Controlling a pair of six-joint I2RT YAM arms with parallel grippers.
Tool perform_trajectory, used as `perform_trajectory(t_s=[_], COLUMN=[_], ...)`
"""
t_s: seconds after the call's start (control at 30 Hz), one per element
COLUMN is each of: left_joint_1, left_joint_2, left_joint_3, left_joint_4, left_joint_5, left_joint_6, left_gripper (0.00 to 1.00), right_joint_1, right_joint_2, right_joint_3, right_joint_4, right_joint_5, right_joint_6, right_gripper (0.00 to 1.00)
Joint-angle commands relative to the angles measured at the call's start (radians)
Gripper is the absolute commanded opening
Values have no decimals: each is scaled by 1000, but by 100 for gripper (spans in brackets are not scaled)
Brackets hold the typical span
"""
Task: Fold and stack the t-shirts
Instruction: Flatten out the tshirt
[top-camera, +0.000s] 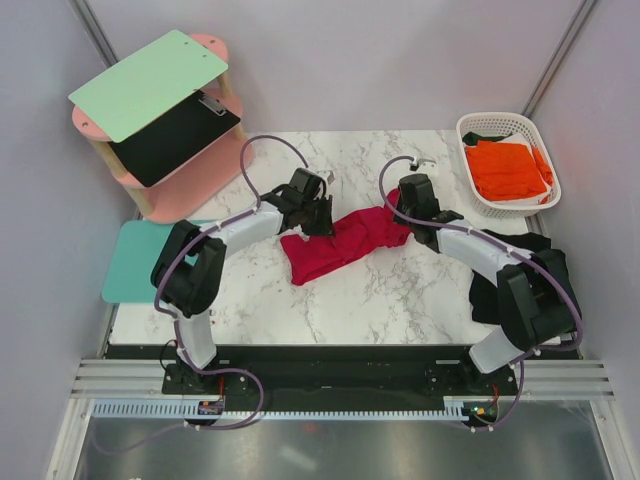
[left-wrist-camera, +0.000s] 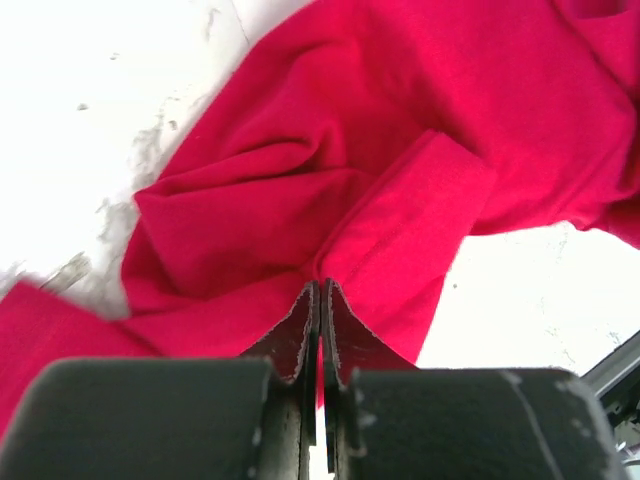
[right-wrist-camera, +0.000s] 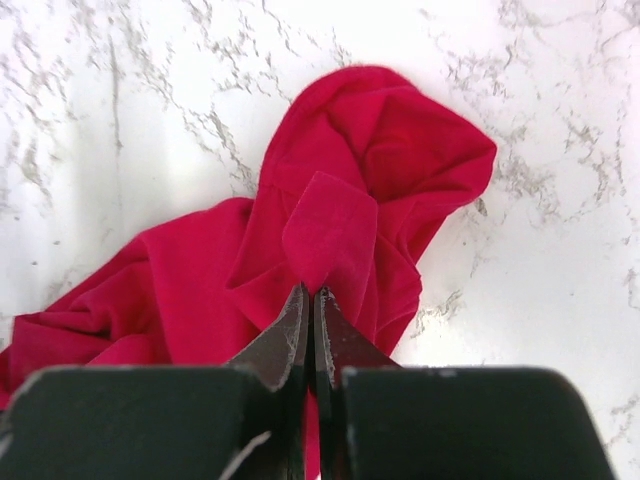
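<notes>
The crimson red t-shirt (top-camera: 345, 243) lies bunched across the middle of the marble table (top-camera: 380, 300), stretched between both grippers. My left gripper (top-camera: 316, 222) is shut on its left upper edge; the left wrist view shows the red t-shirt (left-wrist-camera: 330, 190) pinched between the jaws of the left gripper (left-wrist-camera: 319, 290). My right gripper (top-camera: 402, 220) is shut on its right end; the right wrist view shows a fold of the red t-shirt (right-wrist-camera: 340, 190) pinched in the right gripper (right-wrist-camera: 310, 295). The orange t-shirt (top-camera: 508, 170) lies in the white basket (top-camera: 470, 125). The black t-shirt (top-camera: 535, 262) lies crumpled at the right edge.
A pink two-tier stand (top-camera: 200, 185) at the back left holds a mint-green board (top-camera: 150, 82) and a black board (top-camera: 175, 135). A teal mat (top-camera: 130, 262) lies at the table's left edge. Grey walls enclose the table.
</notes>
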Motion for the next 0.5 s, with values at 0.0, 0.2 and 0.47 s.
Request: perform_trajectory(t_s=[0.0,0.2,0.47], left_joint_1=[21,85,180], left_joint_2=[-150,-321,-577], left_joint_3=[15,-23,-34], left_joint_4=[-28,-48,-74], left_joint_5=[-89,-170,-305], left_joint_6=[35,38,38], left_gripper=[2,2,2], right_joint_1=[-6,-8,-6], right_joint_2=[-86,-167,-314], right_joint_3=[58,84,147], right_joint_4=[-2,-25,-69], right_joint_5=[-21,-41,-55], right_joint_6=[-16,-30,-75], right_gripper=[4,3,2])
